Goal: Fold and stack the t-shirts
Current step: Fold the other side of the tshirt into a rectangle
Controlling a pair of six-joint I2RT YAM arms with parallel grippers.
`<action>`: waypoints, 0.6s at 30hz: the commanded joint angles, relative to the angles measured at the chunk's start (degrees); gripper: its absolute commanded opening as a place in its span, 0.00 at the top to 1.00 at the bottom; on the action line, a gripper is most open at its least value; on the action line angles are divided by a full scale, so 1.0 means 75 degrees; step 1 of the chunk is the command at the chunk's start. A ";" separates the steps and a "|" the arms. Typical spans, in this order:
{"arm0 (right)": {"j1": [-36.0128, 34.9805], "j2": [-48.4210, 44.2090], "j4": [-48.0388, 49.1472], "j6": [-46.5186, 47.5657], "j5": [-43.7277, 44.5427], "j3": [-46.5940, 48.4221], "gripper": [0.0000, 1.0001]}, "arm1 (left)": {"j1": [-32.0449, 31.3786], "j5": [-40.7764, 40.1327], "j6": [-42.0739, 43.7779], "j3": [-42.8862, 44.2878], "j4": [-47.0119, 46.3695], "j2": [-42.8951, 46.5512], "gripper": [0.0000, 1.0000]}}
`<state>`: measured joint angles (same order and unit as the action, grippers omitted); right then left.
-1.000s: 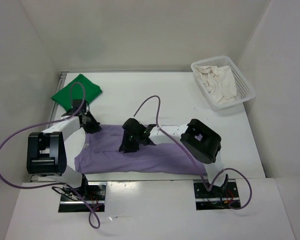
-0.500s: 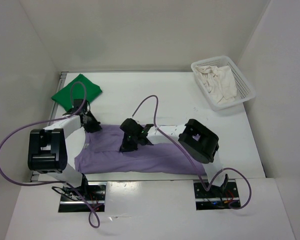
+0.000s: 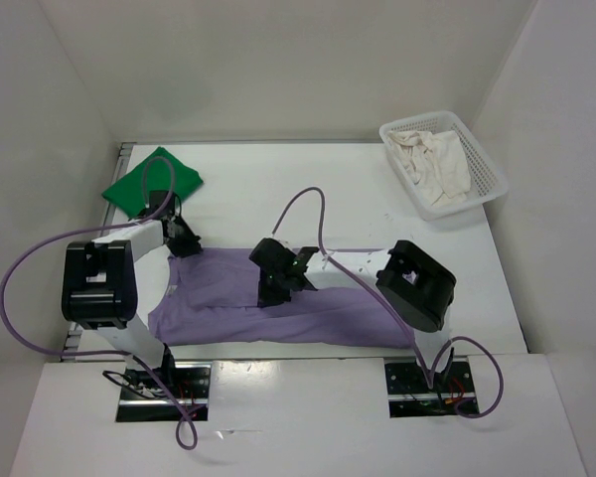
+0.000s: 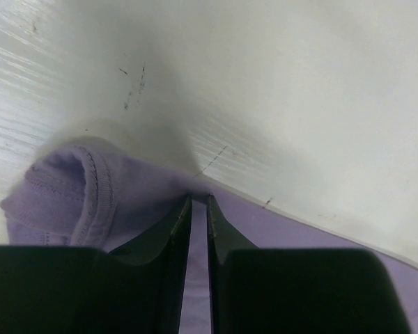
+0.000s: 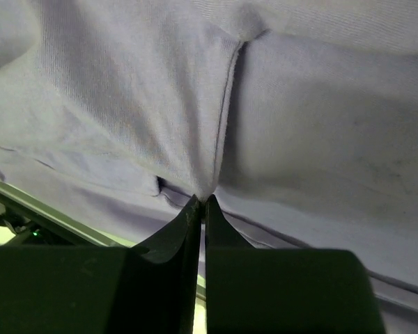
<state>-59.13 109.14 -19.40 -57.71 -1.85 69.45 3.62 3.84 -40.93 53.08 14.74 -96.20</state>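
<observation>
The lavender t-shirt (image 3: 328, 308) lies spread along the near side of the table. My left gripper (image 3: 186, 243) is at its far left corner, next to the collar (image 4: 63, 188). Its jaws are nearly closed, with a thin edge of lavender cloth between the fingertips (image 4: 198, 200). Over the middle of the shirt, my right gripper (image 3: 271, 292) is shut on a pinched ridge of the lavender cloth (image 5: 202, 198), which rises into a fold there. A folded green t-shirt (image 3: 151, 179) lies at the far left. The cream t-shirt (image 3: 432, 164) sits crumpled in the basket.
A white mesh basket (image 3: 485, 159) stands at the far right corner. White walls close in the table on the left, back and right. Purple cables loop from both arms over the shirt. The arm bases are at the near edge.
My right gripper has shut on the lavender cloth and shifted a little to the right, its arm swinging right with it. The left gripper has stayed at the shirt's corner, still gripping.
</observation>
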 commanded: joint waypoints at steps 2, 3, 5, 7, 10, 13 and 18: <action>-0.0073 -0.0198 0.0020 0.0276 -0.0093 0.0067 1.00 | 0.0045 -0.0136 0.0008 0.0177 -0.0231 -0.0075 0.79; -0.0073 -0.0197 -0.0177 0.0370 -0.0094 0.0312 1.00 | 0.0045 -0.0136 0.0008 0.0177 -0.0231 -0.0075 0.79; -0.0073 -0.0197 -0.0319 0.0464 -0.0012 0.0466 1.00 | 0.0115 -0.0218 0.0089 0.0177 -0.0162 -0.0005 0.79; -0.0073 -0.0291 -0.0634 0.0557 -0.0012 0.0536 1.00 | 0.0197 -0.0218 0.0090 0.0270 -0.0091 -0.0075 0.79; -0.0142 -0.0443 -0.0916 0.0722 -0.0795 0.0537 0.99 | 0.0197 -0.0218 0.0172 0.0445 -0.0091 -0.0075 0.79; -0.0143 -0.0770 -0.1186 0.0898 -0.0996 0.0537 0.99 | 0.0197 -0.0218 0.0242 0.0539 -0.0021 -0.0156 0.79; -0.0143 -0.1250 -0.1317 0.0969 -0.1544 0.0431 0.99 | 0.0197 -0.0289 0.0406 0.0762 0.0062 -0.0310 0.79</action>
<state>-59.40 104.64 -26.94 -52.01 -9.34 71.29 4.84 2.57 -39.92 56.60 14.98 -97.49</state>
